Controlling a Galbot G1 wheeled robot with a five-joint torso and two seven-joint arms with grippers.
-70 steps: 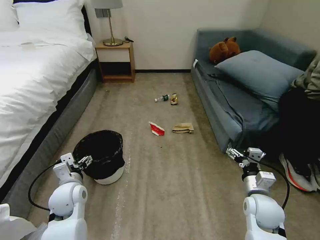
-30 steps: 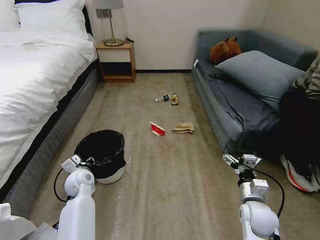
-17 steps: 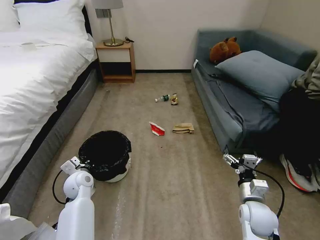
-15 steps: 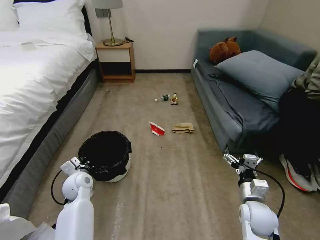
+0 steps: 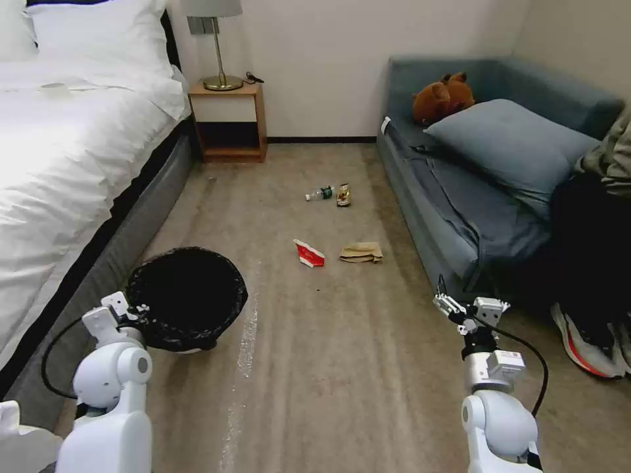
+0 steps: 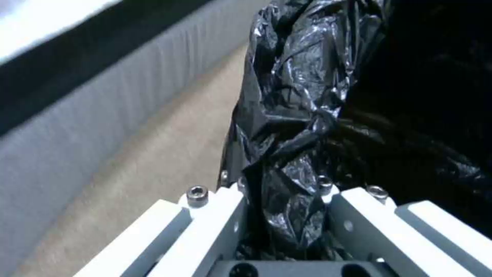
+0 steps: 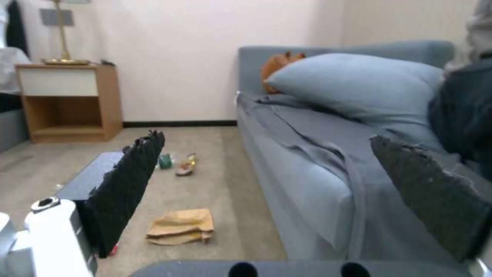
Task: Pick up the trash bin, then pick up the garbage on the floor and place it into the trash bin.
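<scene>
The trash bin (image 5: 187, 295), white with a black bag over its rim, hangs low over the carpet at the left beside the bed. My left gripper (image 5: 135, 309) is shut on its near rim. In the left wrist view the crinkly black bag (image 6: 307, 96) is pinched in my left gripper (image 6: 282, 188). The garbage lies on the carpet ahead: a red-and-white wrapper (image 5: 309, 253), a brown paper bag (image 5: 361, 252), a small bottle (image 5: 320, 194) and a dark-gold wrapper (image 5: 343, 195). My right gripper (image 5: 453, 309) stands open and empty by the sofa's front, with the paper bag (image 7: 179, 227) beyond its pads (image 7: 128, 184).
A white bed (image 5: 59, 171) with a grey base runs along the left. A blue-grey sofa (image 5: 460, 197) with a pillow and a plush toy lines the right. A wooden nightstand (image 5: 229, 121) with a lamp stands at the back wall. Open carpet lies between bed and sofa.
The trash bin has come up off the floor and moved left and nearer with my left gripper on its rim. My right gripper shifted slightly left and forward, still open.
</scene>
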